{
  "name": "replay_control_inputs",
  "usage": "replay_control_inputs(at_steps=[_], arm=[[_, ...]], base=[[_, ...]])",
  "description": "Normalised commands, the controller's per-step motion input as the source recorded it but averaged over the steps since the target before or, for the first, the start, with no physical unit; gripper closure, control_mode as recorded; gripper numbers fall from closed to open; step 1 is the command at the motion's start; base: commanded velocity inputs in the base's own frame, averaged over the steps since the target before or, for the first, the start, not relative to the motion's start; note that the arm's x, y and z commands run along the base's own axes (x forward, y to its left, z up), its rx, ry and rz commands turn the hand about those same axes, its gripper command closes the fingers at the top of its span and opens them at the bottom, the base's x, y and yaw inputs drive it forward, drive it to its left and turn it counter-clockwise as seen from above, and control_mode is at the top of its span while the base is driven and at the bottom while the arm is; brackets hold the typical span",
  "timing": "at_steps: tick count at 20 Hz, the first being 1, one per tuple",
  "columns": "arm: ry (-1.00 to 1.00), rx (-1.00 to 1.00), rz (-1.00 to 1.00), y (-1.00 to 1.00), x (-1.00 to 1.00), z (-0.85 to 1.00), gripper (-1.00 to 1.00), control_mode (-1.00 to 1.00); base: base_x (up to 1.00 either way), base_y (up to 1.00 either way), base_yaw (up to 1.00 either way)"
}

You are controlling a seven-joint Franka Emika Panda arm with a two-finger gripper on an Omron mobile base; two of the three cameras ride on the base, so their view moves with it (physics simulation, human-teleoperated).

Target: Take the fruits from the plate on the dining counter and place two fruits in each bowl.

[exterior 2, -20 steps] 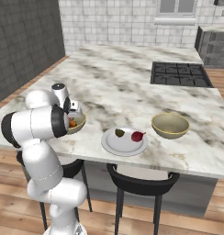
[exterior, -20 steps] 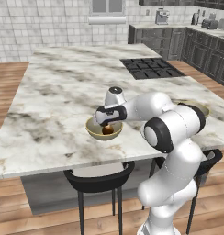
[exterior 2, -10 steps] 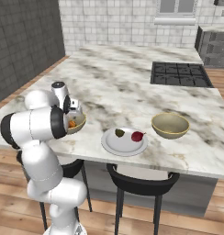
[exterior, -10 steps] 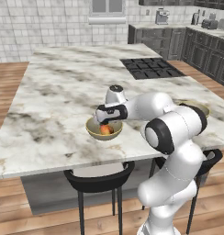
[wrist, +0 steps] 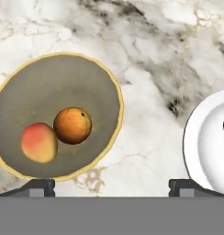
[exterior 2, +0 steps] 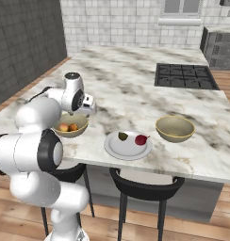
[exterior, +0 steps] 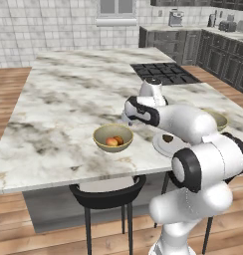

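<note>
Marble with grey-brown veining formed the dining counter (exterior 2: 135, 80), which filled the middle of a kitchen with dark cabinets and a white tiled wall. Near its front edge, toward the left corner in the right base view, stood the first bowl (exterior 2: 69, 126), holding an orange fruit (wrist: 72, 125) and a reddish-peach fruit (wrist: 39, 142) that touched each other. The gripper (wrist: 111, 186) hung above the counter surface between this bowl and the plate (exterior 2: 128, 145), its jaws spread wide and holding nothing; in the hand view its fingertips (wrist: 38, 185) stood well apart at the bottom. The plate lay near the front edge, roughly midway along it, and carried a dark brown-green fruit (exterior 2: 122, 136) and a red fruit (exterior 2: 141, 140), set apart from each other. The second bowl (exterior 2: 175, 128) stood just beside the plate toward the right end of the counter, slightly farther from the front edge. A black cooktop (exterior 2: 184, 76) was set into the counter toward its far right corner.
</note>
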Motion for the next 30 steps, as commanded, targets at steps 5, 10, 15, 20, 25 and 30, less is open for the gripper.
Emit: replay_control_inputs(at_steps=[5,10,15,20,25,30], arm=[[0.13,0.06,-0.21,-1.00,-0.13,0.18,-1.00,-1.00],[0.14,0.00,-0.21,-1.00,0.00,0.00,-1.00,-1.00],[0.05,-0.01,-0.17,-0.91,0.05,-0.25,-1.00,-1.00],[0.00,-0.06,0.00,-0.38,-0.10,-0.47,-1.00,-1.00],[-0.01,-0.08,0.00,-0.17,0.07,-0.43,-1.00,-1.00],[0.00,-0.01,0.00,0.31,0.28,-0.30,-1.00,-1.00]], base=[[0.00,0.00,0.00],[0.00,0.00,0.00],[0.00,0.00,0.00],[0.00,0.00,0.00],[0.00,0.00,0.00],[0.00,0.00,0.00]])
